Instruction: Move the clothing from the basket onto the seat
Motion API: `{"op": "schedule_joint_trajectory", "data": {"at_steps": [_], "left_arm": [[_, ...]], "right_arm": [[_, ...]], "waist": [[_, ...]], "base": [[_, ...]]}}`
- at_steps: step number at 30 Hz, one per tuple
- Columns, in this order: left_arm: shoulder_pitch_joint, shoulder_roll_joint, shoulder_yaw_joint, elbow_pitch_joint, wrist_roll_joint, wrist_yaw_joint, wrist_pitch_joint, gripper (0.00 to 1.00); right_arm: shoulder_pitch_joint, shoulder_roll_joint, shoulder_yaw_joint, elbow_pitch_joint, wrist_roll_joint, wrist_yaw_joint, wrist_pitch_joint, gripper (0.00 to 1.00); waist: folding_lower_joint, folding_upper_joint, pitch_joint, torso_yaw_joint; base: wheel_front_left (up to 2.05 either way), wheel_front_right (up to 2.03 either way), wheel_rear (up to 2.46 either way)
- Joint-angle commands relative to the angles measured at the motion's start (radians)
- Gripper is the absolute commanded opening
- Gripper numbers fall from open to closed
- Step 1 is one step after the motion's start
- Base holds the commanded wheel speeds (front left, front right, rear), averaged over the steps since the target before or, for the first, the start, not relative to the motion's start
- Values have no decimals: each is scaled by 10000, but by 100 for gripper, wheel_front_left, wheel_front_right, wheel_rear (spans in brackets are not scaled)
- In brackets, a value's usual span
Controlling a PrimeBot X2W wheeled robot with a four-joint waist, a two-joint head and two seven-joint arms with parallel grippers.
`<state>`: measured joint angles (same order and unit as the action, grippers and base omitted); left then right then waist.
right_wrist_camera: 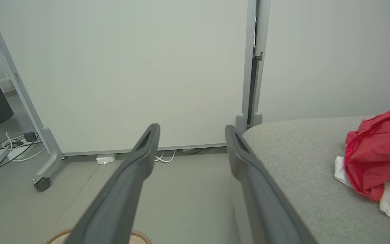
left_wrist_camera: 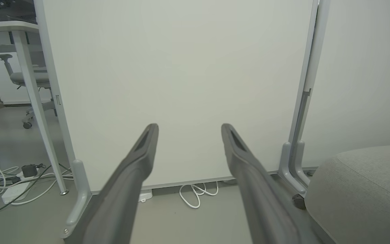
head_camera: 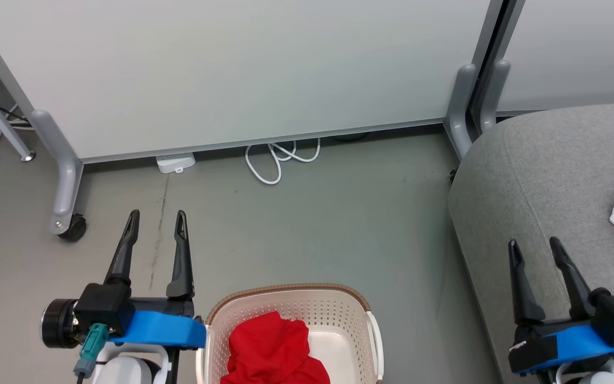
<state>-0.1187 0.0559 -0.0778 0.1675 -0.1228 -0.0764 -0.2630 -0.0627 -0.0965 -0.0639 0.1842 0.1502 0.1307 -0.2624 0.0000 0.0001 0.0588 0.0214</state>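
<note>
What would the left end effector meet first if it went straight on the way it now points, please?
Probably the white partition panel: the left end effector aims at its lower half, though depth is unclear.

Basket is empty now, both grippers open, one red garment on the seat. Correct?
Not empty: the head view shows red clothing lying in the basket. The rest holds: left gripper and right gripper open, another red garment on the seat.

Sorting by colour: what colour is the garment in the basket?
Bright red; the garment shows best in the head view.
</note>
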Motion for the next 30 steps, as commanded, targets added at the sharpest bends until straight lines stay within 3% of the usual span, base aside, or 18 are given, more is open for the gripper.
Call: {"op": "schedule_joint_trajectory", "data": {"at_steps": [1, 30], "left_arm": [[116, -36, 37, 31, 46, -39, -26, 100], [192, -60, -167, 383, 58, -163, -26, 100]], "right_arm": [[196, 95, -4, 30, 10, 1, -38, 100], [419, 262, 28, 118, -1, 1, -38, 100]], "waist": [[0, -1, -34, -2], [0, -1, -42, 13]], "base": [[0, 0, 0], [0, 0, 0]]}}
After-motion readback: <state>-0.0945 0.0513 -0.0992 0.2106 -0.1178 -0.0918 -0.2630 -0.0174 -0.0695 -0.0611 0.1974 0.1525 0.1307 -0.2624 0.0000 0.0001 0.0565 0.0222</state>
